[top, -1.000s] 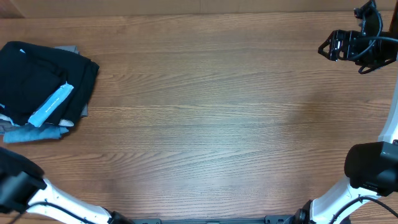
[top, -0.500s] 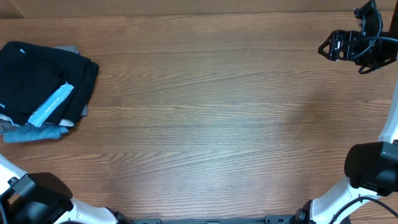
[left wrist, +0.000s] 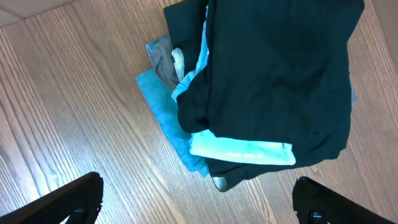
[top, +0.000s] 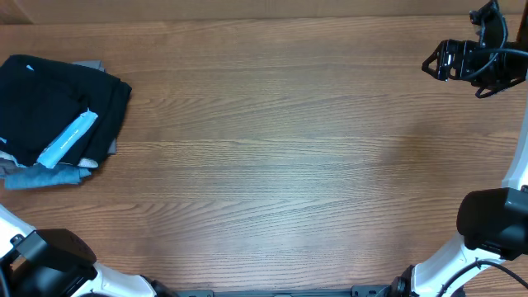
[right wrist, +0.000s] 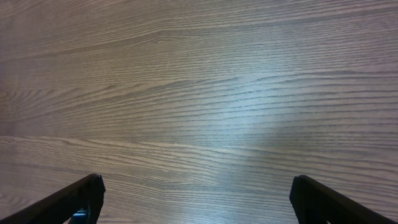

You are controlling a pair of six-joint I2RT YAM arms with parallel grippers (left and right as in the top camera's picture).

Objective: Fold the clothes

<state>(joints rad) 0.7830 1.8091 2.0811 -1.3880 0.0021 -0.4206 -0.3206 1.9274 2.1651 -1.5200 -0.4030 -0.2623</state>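
Black T-shirt [top: 49, 103] sits folded on top of the pile [top: 41, 176]. My left pincer [left wrist: 199, 202] is released and empty, hovering high above the table. My right pincer [right wrist: 196, 199] is released and empty, well right of the pile, over the surface [top: 289, 165].

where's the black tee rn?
Overhead, the black T-shirt lies at the far-left edge of the table, on top of a small pile with a blue garment and a grey garment underneath.
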